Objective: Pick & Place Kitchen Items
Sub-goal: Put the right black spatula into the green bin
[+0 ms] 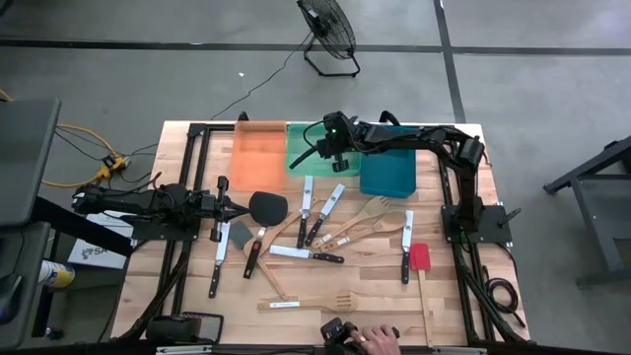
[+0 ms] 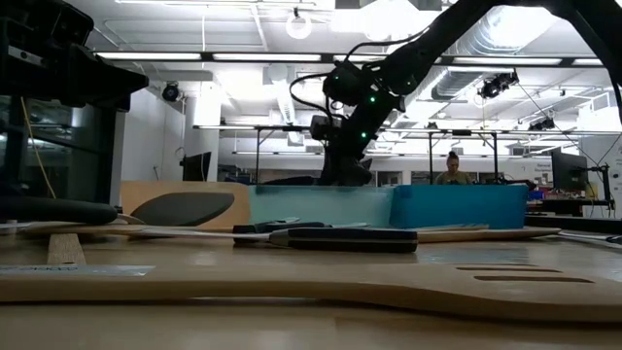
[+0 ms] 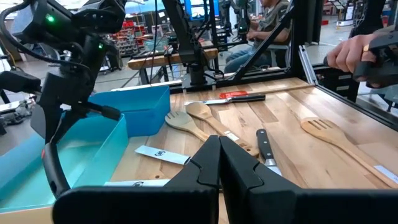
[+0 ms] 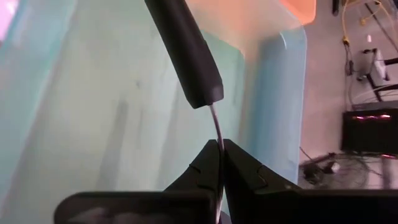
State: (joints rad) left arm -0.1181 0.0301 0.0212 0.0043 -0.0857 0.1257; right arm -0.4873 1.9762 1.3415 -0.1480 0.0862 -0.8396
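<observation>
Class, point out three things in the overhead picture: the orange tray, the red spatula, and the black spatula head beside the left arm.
orange tray [image 1: 258, 150], high view, its bare floor.
red spatula [image 1: 420, 257], high view, its red blade.
black spatula [image 1: 267, 206], high view, its black head.

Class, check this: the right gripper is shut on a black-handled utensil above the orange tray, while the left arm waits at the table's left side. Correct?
Not quite. The right gripper is shut on the black-handled utensil, but above the green tray, not the orange tray; the high view shows this. The left gripper does wait at the table's left side.
</observation>
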